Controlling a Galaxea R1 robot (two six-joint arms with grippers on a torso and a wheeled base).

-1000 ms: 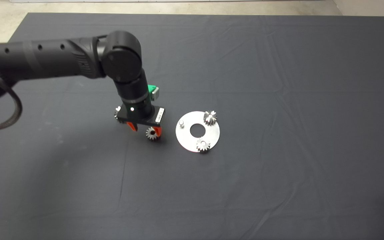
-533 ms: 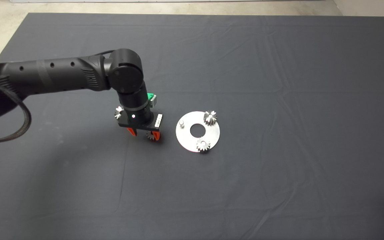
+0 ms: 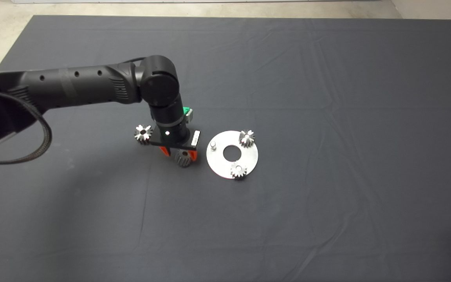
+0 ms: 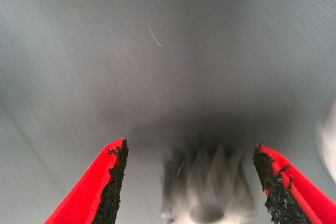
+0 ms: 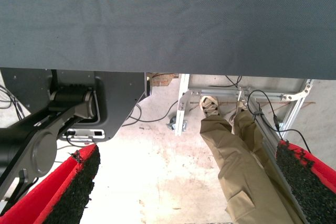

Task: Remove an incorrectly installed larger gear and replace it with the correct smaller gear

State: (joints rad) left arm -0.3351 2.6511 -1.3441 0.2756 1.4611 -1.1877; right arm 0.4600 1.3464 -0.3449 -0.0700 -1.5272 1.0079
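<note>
Left gripper (image 3: 179,155): I see it low over the mat (image 3: 327,98), just beside the round plate (image 3: 249,160), on the plate's left in the head view. Its two red fingers (image 4: 100,187) are spread apart, with a gear between them.
Gear between the fingers (image 3: 183,158): this looks like the smaller gear. It sits on the mat, off the plate. In the left wrist view it is blurry, and I see gaps between it and both pads, so nothing is pinching it.
Larger gear (image 3: 143,134): it lies on the mat to the left of the arm, apart from the plate.
Round plate: flat and silver with a big hole in the middle. It has two small gears on it, one at the far rim (image 3: 246,138) and one at the near rim (image 3: 239,170). A bare peg (image 3: 212,145) stands on its left side.
Right gripper (image 5: 184,192): I do not see it from above. Its fingers are wide apart with nothing between them. Its camera looks past the mat edge at the floor, a metal frame and a person's legs (image 5: 236,166).
</note>
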